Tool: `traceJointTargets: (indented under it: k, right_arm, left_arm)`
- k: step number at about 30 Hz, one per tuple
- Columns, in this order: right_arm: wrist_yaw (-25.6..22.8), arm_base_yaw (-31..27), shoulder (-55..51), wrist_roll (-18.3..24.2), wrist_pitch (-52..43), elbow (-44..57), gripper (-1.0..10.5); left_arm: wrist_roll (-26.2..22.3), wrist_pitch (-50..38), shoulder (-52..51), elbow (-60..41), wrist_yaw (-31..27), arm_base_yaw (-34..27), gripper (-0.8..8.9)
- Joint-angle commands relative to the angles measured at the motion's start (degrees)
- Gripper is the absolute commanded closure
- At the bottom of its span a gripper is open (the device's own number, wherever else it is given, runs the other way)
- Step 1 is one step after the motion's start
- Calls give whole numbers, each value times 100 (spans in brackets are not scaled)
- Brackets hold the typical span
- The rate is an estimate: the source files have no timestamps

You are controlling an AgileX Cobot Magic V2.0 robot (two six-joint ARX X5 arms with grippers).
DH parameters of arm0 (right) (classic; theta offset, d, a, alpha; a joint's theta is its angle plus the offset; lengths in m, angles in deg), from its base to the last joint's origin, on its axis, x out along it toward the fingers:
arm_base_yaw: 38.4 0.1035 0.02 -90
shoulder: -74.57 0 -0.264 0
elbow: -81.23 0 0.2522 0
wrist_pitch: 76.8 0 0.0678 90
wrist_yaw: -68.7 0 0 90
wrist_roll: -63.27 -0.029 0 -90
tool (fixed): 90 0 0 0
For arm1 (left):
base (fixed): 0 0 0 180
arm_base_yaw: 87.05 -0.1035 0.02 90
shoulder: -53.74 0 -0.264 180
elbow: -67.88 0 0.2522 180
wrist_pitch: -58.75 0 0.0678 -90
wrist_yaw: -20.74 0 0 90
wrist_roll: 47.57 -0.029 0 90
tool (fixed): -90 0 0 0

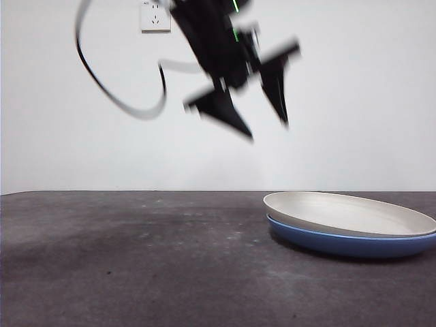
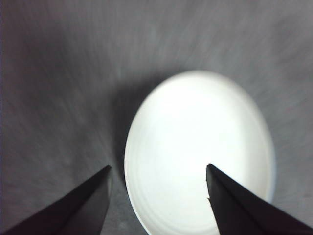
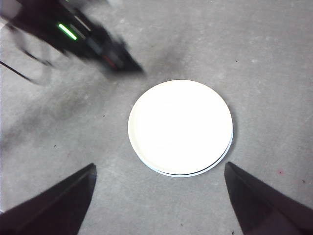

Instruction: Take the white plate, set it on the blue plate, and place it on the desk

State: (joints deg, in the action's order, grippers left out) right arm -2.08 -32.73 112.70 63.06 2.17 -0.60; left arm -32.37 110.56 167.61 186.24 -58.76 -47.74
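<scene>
The white plate (image 1: 349, 212) sits right on top of the blue plate (image 1: 351, 242), a bit crooked, so its near-left rim tips up and blue only peeks out below. Both rest on the desk (image 1: 136, 259), off to one side w/ lots of bare top next to them. The left gripper (image 1: 266, 129) hangs high above & is blurry, jaws part open, holding nothing. The right gripper (image 3: 159, 171) looks down from well above, jaws wide, empty.

What could go wrong, I think: the white one isn't flat, so a bump could slide it off or drag the blue one along. A grab at the low rim might pinch both plates together
</scene>
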Motion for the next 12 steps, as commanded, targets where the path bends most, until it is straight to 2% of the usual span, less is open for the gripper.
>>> traceJointTargets:
  k: [1, 9, 12]
  right_arm:
    - [-20, 20, 33, 26, -35, -92, 526]
    - [-20, 20, 37, 24, -42, 44, 526]
    - [-20, 20, 37, 24, -44, 219, 526]
  left_arm:
    - [-302, 142, -511, 177, -4, -107, 501]
    - [-881, 1403, -2129, 72, 0, -741, 502]
    - [-999, 1386, -2721, -494, 2, -848, 503]
